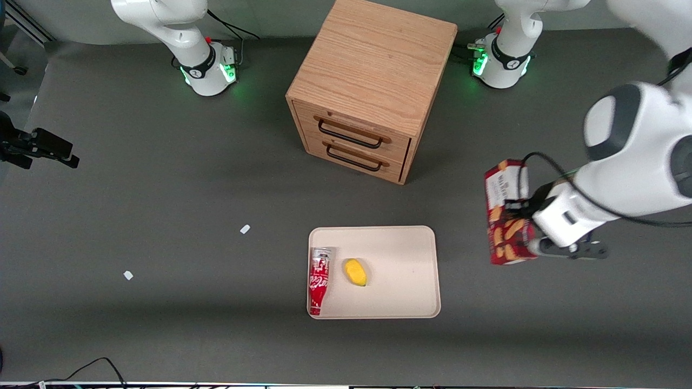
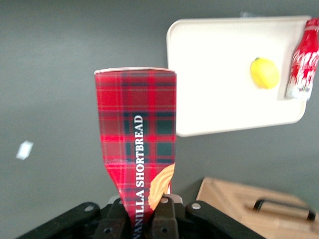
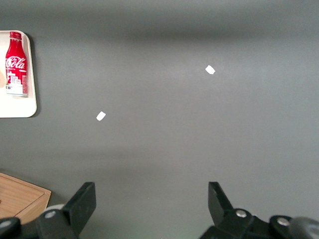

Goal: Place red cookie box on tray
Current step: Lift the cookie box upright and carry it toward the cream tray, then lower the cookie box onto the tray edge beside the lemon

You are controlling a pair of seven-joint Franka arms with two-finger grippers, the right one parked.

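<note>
My left gripper [image 1: 523, 227] is shut on the red cookie box [image 1: 505, 213], a slim dark-red tartan carton with a white end panel and cookie pictures. It hangs in the air above the table, beside the tray and toward the working arm's end. In the left wrist view the box [image 2: 135, 134] sticks out from between the black fingers [image 2: 172, 216]. The beige tray [image 1: 403, 254] lies flat in front of the drawer cabinet, nearer the front camera, and also shows in the left wrist view [image 2: 219, 74].
On the tray lie a red-and-white soda bottle [image 1: 319, 281] and a yellow lemon [image 1: 355, 272]. The wooden drawer cabinet [image 1: 373, 81] stands farther from the front camera. Two small white scraps [image 1: 245, 229] [image 1: 128, 275] lie toward the parked arm's end.
</note>
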